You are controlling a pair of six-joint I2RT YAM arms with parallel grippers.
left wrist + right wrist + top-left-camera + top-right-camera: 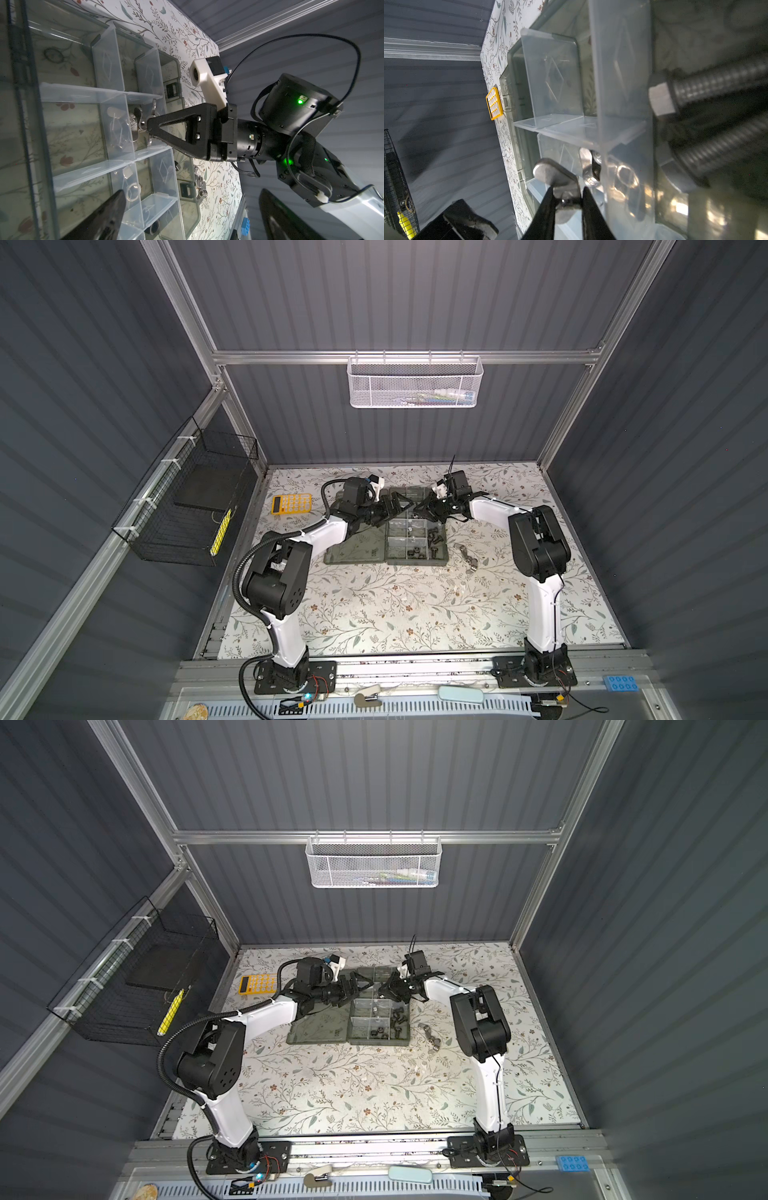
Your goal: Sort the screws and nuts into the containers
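The organizer case [445,560] lies open at the back middle of the table, its divided cells, the containers [116,97], to the right of its flat lid [353,551]. My right gripper [566,189] is opening around a silver wing nut [550,172] just above a cell that holds other silver nuts [133,122]. The left wrist view shows this from the side [143,124]. Black screws [720,83] lie in the neighbouring cell, black nuts [415,553] in a nearer one. My left gripper [193,192] stands wide open over the case, holding nothing.
Several loose silver nuts [467,556] lie on the floral table right of the case. A yellow calculator [291,503] sits at the back left. A white mesh basket [415,381] hangs on the back wall, a black wire basket [187,506] on the left wall.
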